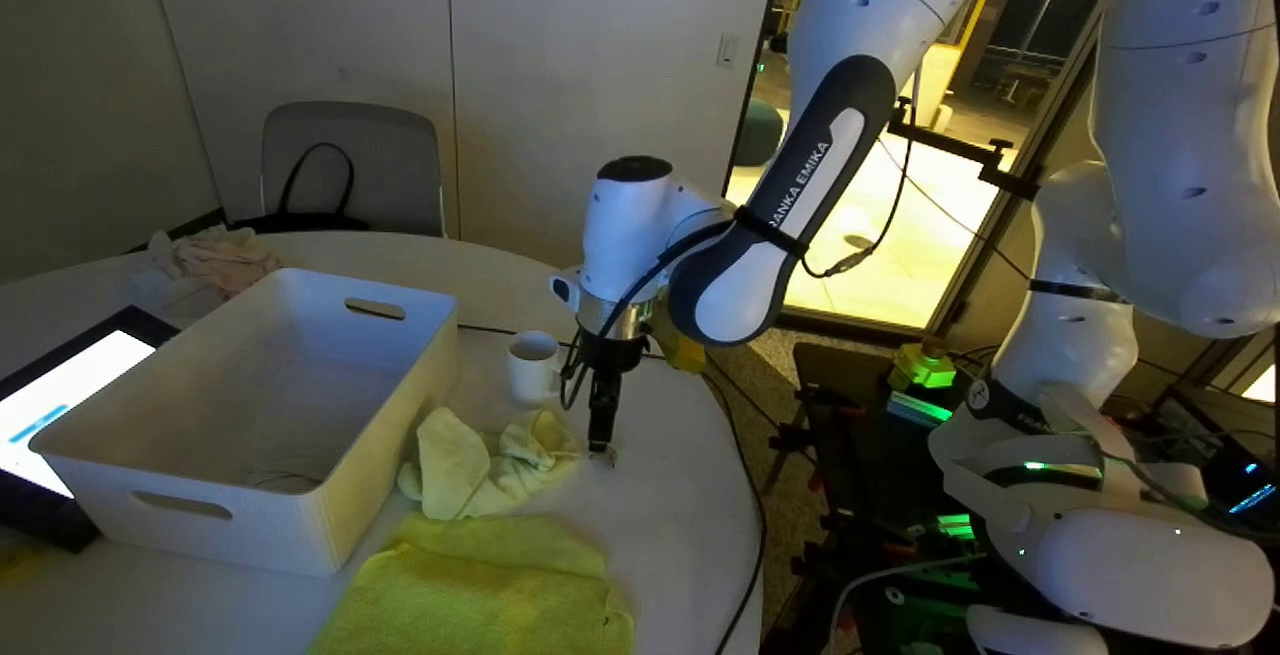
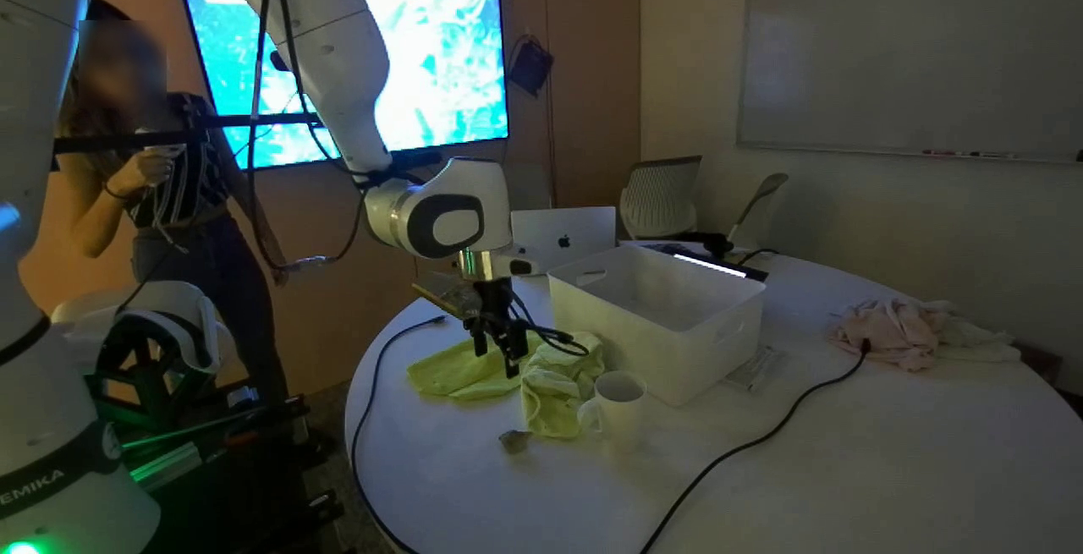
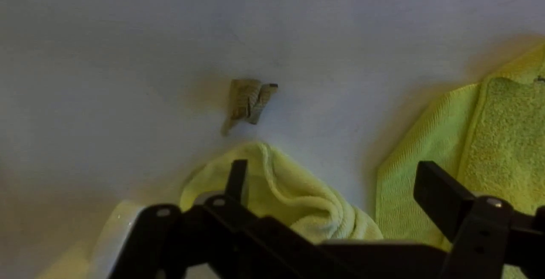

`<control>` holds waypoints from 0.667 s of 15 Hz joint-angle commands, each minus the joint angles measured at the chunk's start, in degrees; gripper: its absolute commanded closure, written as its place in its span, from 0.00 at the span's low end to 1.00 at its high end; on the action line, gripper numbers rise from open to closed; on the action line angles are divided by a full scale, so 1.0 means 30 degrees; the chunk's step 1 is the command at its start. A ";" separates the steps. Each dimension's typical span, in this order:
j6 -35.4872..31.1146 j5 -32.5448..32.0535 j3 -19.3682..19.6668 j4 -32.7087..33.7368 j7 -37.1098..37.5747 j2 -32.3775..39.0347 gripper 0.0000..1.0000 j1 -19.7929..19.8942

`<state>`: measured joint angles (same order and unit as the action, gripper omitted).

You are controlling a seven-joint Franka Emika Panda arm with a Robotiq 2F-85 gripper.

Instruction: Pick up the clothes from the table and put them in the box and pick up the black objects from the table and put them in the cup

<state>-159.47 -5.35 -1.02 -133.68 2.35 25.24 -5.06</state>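
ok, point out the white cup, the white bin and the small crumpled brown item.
White cup (image 2: 625, 414), an exterior view: outer side wall.
White bin (image 1: 275, 530), an exterior view: outer end wall, beside the handle slot.
Crumpled brown item (image 3: 246, 99), wrist view: its folded middle.

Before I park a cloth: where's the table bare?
In an exterior view, bare table lies in front of the cup and crumpled object, between two black cables; another patch lies right of them, in front of the pink cloth. Crowded: where box, cup and yellow-green cloths bunch.
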 commanded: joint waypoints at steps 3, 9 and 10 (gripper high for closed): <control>-0.0215 0.0810 -0.0647 0.0857 -0.1209 0.1732 0.00 0.1064; -0.0893 0.0942 -0.0544 0.1699 -0.1335 0.3522 0.00 0.1586; -0.1091 0.0911 -0.0583 0.1858 -0.1454 0.3819 0.00 0.1708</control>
<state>-160.59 -3.96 -1.84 -130.20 0.12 33.93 -1.42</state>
